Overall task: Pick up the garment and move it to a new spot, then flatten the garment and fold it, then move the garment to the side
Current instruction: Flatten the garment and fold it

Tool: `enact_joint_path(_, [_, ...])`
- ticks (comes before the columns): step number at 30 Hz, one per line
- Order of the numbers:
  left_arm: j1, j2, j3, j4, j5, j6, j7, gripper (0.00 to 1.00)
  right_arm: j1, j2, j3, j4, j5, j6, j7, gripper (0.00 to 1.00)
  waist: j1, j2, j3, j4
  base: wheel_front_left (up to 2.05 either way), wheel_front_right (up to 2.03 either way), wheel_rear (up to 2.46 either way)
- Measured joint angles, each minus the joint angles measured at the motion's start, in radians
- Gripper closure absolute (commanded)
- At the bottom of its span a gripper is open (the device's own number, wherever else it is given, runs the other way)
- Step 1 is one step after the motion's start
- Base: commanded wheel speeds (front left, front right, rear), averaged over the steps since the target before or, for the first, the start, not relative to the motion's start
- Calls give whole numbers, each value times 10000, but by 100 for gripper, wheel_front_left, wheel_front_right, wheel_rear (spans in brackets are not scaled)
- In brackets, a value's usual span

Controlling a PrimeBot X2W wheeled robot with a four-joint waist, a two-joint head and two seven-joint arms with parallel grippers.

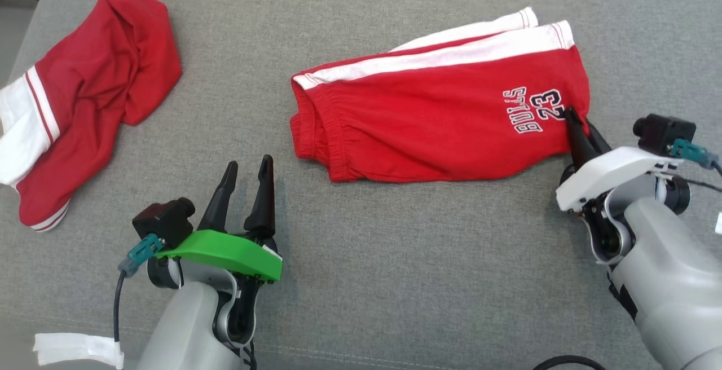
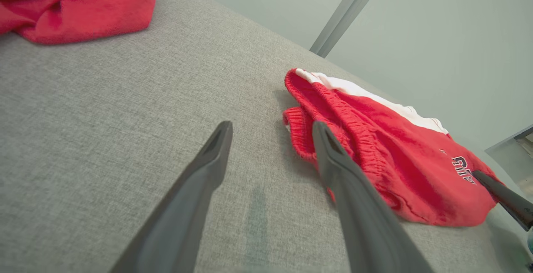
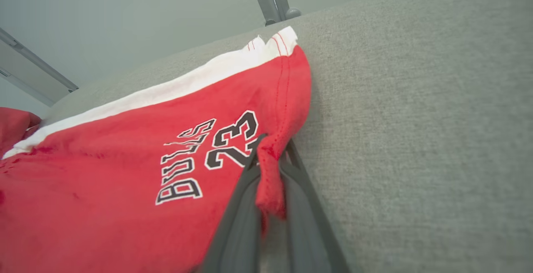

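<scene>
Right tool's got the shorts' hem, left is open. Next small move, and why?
Probably ease the left tool forward-right to the waistband and close. It is open, short of the shorts, while the right tool pinches only the hem corner by the 23; a one-corner lift would likely undo the fold.

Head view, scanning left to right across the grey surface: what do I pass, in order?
Crumpled red-and-white garment → left gripper, open → folded red Bulls shorts → right gripper, pinching the shorts' hem.
</scene>
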Motion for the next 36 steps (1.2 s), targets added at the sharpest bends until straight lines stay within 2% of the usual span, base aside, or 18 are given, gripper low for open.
enact_joint_path(11, [505,2,169,107,169,0,0,0,1370,230,-621,-1026,-176,-2,0,100,0,0,-781,-561,0,0,0])
enact_joint_path(18, [645,2,136,151,165,0,0,0,1848,265,-1035,-1369,-311,-2,0,100,0,0,-1051,-592,0,0,0])
enact_joint_path(30, [738,2,12,196,-38,0,0,0,1237,462,-836,-1557,-734,-2,0,100,0,0,-969,-274,0,0,0])
enact_joint_path(36, [857,4,132,217,-38,0,0,0,1205,587,-424,-1710,-884,-2,0,100,0,0,-1086,-210,0,0,0])
